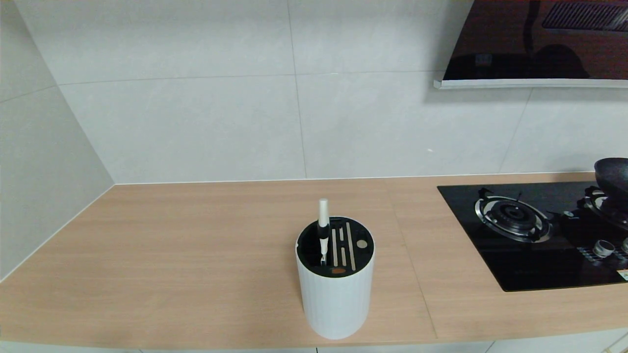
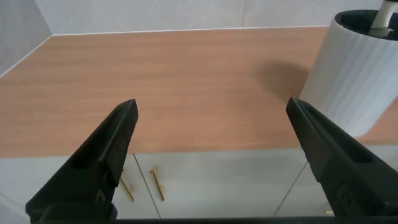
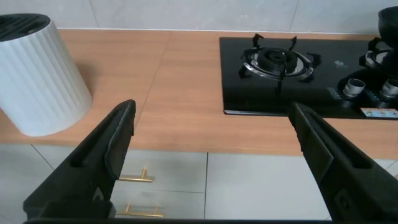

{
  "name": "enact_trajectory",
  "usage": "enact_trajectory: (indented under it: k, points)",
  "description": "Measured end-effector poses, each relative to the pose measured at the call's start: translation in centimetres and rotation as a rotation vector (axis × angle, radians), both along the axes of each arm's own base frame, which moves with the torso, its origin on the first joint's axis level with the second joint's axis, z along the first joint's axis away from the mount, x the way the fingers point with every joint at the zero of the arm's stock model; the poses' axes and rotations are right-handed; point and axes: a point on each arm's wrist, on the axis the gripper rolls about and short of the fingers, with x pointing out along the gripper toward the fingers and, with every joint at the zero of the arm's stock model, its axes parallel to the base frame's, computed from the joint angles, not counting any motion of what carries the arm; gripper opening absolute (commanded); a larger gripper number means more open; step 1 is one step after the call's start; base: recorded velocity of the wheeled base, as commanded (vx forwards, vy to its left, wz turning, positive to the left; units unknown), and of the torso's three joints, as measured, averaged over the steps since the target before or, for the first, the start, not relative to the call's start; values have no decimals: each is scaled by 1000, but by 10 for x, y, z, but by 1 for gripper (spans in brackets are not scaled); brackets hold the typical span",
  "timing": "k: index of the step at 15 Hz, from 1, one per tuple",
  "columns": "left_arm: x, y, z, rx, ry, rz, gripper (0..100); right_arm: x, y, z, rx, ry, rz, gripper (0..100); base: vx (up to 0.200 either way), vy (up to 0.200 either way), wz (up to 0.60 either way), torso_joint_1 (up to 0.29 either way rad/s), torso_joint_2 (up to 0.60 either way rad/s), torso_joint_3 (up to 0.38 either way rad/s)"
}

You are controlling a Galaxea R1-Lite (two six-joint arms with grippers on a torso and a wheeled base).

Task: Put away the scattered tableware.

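White ribbed holder [image 1: 336, 299], white-handled utensil [image 1: 323, 212] — upright inside

This is a home kitchen. A long wooden countertop [image 1: 196, 255] runs across the lower half of the head view, backed by a wall of large pale tiles [image 1: 196, 122]. At the right sits a black glass gas hob [image 1: 495, 255] with a dark pot [image 1: 612, 171] on a burner, and a range hood [image 1: 535, 44] fills the upper right corner. A white cutlery holder [image 1: 336, 294] stands at lower centre. Cabinet doors [image 3: 261, 186] with gold handles [image 3: 137, 178] lie under the counter.
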Motion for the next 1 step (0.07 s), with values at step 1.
enact_trajectory:
  k: [1]
  points:
    - [0,0,0,0,0,0,100,0,0,0,0,0,-1,100,0,0,0,0,0,0]
